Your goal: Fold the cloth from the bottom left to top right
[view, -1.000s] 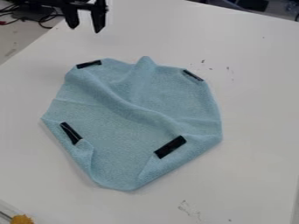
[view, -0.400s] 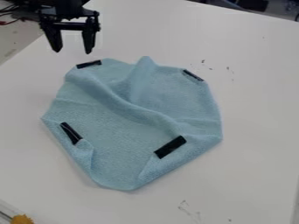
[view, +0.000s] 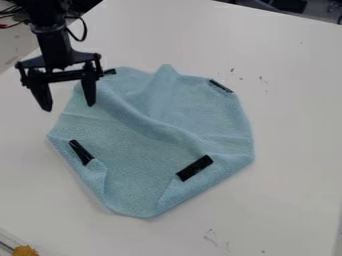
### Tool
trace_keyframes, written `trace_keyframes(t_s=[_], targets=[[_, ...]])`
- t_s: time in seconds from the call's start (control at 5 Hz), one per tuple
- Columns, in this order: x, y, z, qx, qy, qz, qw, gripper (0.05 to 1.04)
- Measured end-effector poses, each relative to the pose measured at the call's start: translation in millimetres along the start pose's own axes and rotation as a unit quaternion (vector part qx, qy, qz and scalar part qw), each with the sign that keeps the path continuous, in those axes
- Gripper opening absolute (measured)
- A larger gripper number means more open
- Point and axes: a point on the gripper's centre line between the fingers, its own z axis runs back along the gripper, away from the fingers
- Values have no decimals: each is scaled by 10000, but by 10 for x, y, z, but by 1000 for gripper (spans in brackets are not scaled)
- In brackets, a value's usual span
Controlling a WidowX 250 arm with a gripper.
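Since the fold should start at the bottom-left, what matters for you is that the lower-left strip (view: 81, 152) lies down-view & a bit right of the gripper (view: 69, 107). The cloth (view: 150, 135) is spread mid-table, w/ its upper-left edge just beside & partly behind the gripper's right-hand finger (view side). You've got the fingers wide apart, nothing btwn them. Can't tell tip height above the cloth.

Prob. step in hand: approach for the first grasp; no fold across made yet. You'd want to go down-view along the cloth's left side, then drop at the turned-in bit next to that strip. Approx. line of carry after that: up & right, toward the upper-right strip (view: 221, 86). NB the long ridge (view: 150, 121) runs upper left to lower right, i.e. across your carry, so it may bunch or drag under the flap. Lift well clear of it.

Room: the table (view: 287, 65) gives you open space left of the cloth for the way down, & plenty past its right side for overshoot. Table edge is near the gripper up-view left, so don't swing out that way. Pinch too shallow & you may lose the corner; too deep & you'd prob. drag the whole cloth.
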Motion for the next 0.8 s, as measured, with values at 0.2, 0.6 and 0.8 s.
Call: trace_keyframes(t_s=[0.2, 0.6, 0.8], targets=[[-132, -49, -78, 110, 159, 181, 9997, 1000], [-190, -139, -76, 285, 210, 392, 9986, 1000], [-270, -128, -162, 291, 259, 635, 9972, 1000]])
